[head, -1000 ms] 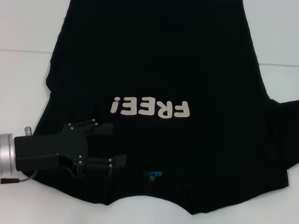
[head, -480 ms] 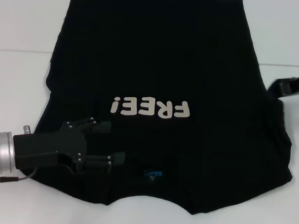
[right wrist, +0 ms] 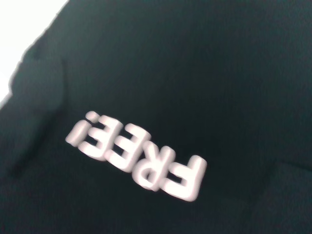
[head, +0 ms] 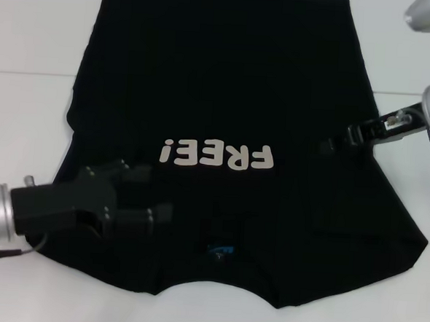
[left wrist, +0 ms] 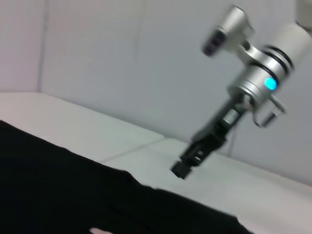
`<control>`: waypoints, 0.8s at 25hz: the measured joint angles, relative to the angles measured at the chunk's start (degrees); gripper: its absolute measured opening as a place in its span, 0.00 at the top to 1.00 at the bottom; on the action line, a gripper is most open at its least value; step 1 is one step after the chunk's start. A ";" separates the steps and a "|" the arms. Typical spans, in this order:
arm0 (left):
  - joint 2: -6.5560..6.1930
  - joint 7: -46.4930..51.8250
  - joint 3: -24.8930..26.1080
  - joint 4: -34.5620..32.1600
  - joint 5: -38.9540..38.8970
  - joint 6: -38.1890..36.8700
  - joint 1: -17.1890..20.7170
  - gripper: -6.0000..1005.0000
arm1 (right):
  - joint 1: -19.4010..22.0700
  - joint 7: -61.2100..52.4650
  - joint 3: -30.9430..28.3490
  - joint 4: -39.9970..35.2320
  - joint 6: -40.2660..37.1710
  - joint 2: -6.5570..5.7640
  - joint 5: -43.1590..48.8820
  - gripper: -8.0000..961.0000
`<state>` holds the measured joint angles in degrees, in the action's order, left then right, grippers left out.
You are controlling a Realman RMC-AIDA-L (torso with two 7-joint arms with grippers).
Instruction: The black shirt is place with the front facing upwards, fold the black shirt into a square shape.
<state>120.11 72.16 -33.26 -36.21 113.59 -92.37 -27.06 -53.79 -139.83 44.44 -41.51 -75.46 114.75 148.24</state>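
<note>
Nearest the robot, on the white table (head: 32, 40), the collar end of the black shirt (head: 227, 74) lies front up, its small blue neck label (head: 219, 249) just above the curved neckline at the near edge. Both sleeves look folded in over the body, so the cloth forms a broad block that narrows toward the far hem.

Over the near left part of the cloth is the left gripper (head: 153, 194), reaching in from the table's left edge. Its two black fingers (head: 147, 214) stand apart with nothing between them; the head view does not show whether they touch the cloth below. The label lies just to the right of the fingertips, and the cream "FREE!" lettering (head: 217, 154) lies just beyond them, reading upside down from the robot's side.

Farther out, the right gripper (head: 331, 145) comes in from the right edge, its dark tip over the shirt's right side, level with the lettering and to its right. In the left wrist view it hangs above the black cloth (left wrist: 73, 190) with a gap of table showing beneath, holding nothing; whether its fingers are parted cannot be told.
</note>
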 joint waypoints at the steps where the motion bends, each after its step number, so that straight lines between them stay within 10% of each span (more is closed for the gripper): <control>1: 0.05 0.82 1.33 0.04 -0.02 -0.06 -0.01 0.08 | 0.78 1.29 -0.76 0.75 -0.01 -0.45 -2.61 0.82; 8: -3.05 20.71 4.30 -0.13 0.24 -0.85 -0.54 0.08 | 12.09 30.35 -4.36 7.69 -2.87 -2.81 -26.05 0.49; 15: -9.60 44.94 2.58 -0.60 8.26 -0.46 -1.21 0.08 | 23.53 62.17 -6.16 4.99 -2.79 4.49 -29.02 0.26; 20: -12.40 60.12 2.63 -2.69 18.35 0.98 -2.26 0.08 | 25.07 67.32 -7.02 7.31 -2.66 5.08 -31.02 0.17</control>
<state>107.71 132.28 -30.63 -38.90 131.94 -91.39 -29.32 -28.72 -72.50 37.42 -34.19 -78.12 119.83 117.23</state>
